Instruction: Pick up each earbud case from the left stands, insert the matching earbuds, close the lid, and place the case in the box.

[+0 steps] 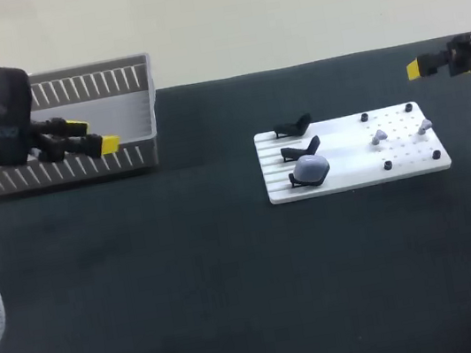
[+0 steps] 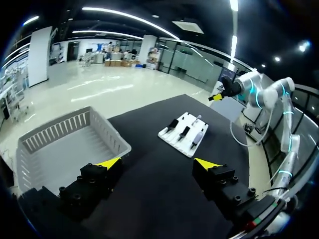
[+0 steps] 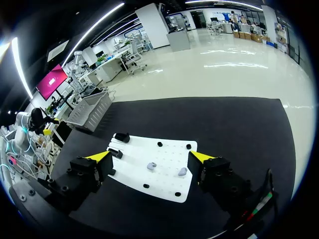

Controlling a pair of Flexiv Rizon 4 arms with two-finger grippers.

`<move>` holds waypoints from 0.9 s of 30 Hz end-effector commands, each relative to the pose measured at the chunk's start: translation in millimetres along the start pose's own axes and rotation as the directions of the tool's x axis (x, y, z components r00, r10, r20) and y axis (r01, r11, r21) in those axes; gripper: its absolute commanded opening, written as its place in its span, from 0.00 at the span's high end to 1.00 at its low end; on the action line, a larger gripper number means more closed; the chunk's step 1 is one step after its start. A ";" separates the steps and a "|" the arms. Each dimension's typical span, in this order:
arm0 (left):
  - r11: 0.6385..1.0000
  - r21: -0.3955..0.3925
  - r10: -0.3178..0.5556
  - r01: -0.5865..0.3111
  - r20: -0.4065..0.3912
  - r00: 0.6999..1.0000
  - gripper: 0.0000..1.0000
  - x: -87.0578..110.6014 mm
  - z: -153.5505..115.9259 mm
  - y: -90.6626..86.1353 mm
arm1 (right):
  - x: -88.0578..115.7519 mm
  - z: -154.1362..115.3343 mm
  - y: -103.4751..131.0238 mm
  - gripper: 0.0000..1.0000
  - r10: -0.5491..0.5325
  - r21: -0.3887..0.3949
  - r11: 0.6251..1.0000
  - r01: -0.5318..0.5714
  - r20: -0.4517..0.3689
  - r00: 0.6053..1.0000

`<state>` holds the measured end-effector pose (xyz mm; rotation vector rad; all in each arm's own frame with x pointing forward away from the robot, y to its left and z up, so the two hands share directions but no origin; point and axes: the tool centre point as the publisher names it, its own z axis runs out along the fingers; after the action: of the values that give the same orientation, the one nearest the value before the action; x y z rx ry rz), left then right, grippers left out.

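Earbud case [image 1: 311,168] resting on the front stand [image 1: 295,183] of the white board [image 1: 413,168]. Left tool [image 1: 93,134] spread by the box [image 1: 125,73], right tool [image 3: 149,156] spread, both empty. Best: descend squarely, pinch across its sides.

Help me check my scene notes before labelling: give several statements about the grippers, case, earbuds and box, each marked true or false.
1. The left gripper and right gripper are both open and hold nothing. True.
2. One earbud case sits on the stands; two are bare. True.
3. The case is already stowed. False: it is on the white board, apart from the box.
4. The earbuds lie off the board. False: both lie on it.
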<state>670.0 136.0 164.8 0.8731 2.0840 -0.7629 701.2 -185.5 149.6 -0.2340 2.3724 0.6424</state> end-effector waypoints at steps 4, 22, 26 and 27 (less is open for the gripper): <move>0.972 0.214 0.086 -0.101 0.074 0.993 0.00 0.1 10.8 -7.8 | 0.3 -0.3 0.1 0.00 0.000 0.000 1.000 0.000 0.000 1.000; 0.860 0.332 0.390 -0.389 0.067 0.918 0.00 -5.5 53.2 -33.6 | 0.3 -0.3 0.1 0.00 0.000 0.000 1.000 0.000 0.000 1.000; 0.864 0.365 0.351 -0.347 0.059 0.935 0.00 -5.8 62.4 -37.1 | 0.3 -0.3 0.1 0.00 0.000 0.000 1.000 0.000 0.000 1.000; 0.891 0.337 0.318 -0.306 0.018 0.948 0.00 -6.9 65.9 -37.1 | 0.3 -0.3 0.1 0.00 0.000 0.000 1.000 0.000 0.000 1.000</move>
<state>659.2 70.9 148.1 1.3817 1.7441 -0.9246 701.2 -185.5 149.6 -0.2339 2.3724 0.6424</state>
